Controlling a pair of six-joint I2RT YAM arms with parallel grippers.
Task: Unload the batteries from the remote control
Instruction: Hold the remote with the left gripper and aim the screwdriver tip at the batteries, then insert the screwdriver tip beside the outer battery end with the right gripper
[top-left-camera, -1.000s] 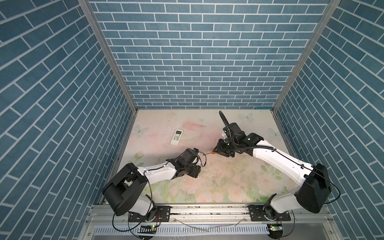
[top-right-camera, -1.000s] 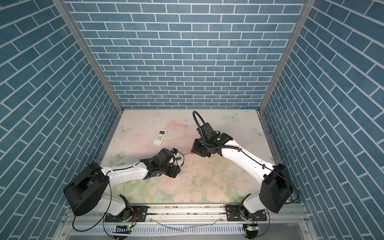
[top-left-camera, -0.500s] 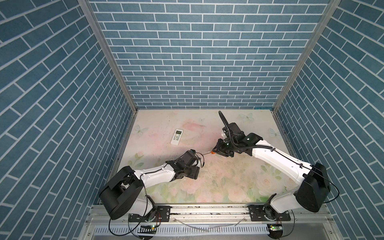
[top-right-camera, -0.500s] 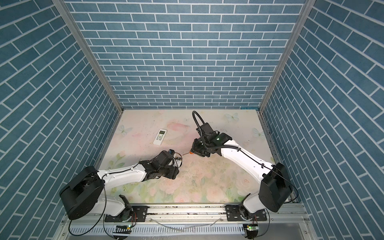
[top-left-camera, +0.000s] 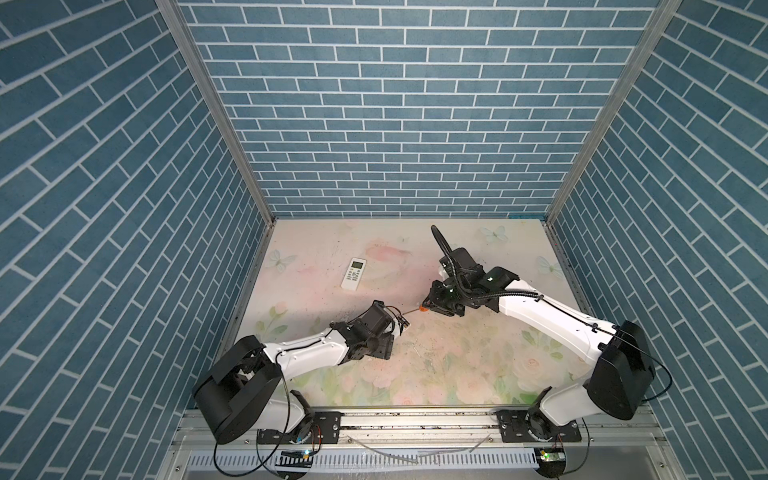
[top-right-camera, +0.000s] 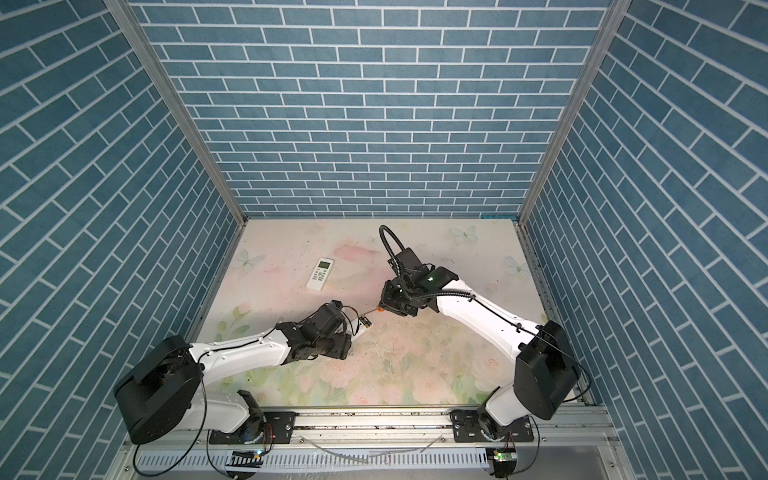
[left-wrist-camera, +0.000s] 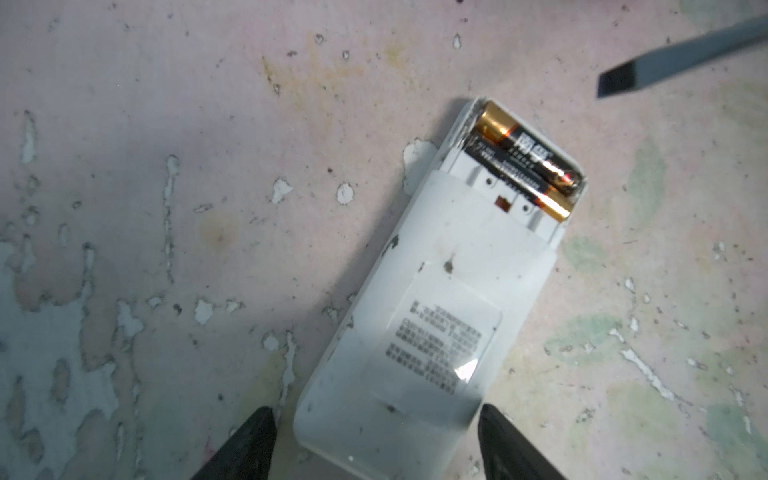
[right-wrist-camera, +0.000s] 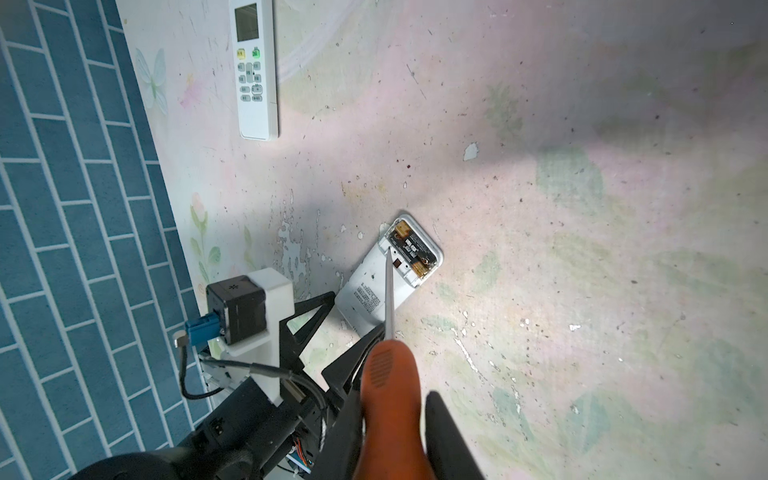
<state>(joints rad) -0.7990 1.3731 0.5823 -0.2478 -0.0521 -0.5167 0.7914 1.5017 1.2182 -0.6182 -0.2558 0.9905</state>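
A white remote control lies face down on the floral table, its back cover slid partly off. Two black batteries with gold ends sit side by side in the uncovered compartment. My left gripper is open, one fingertip on each side of the remote's other end. My right gripper is shut on the orange handle of a screwdriver. The blade tip hovers just above the remote beside the batteries. In both top views the two grippers meet mid-table at the remote.
A second white remote lies face up at the back left of the table. Blue brick walls close in three sides. My left arm's wrist camera block stands close beside the screwdriver blade.
My left gripper's jaws have spread wider around the remote, and the left arm has drawn back slightly to the left. The right arm and the screwdriver have moved slightly to the left.
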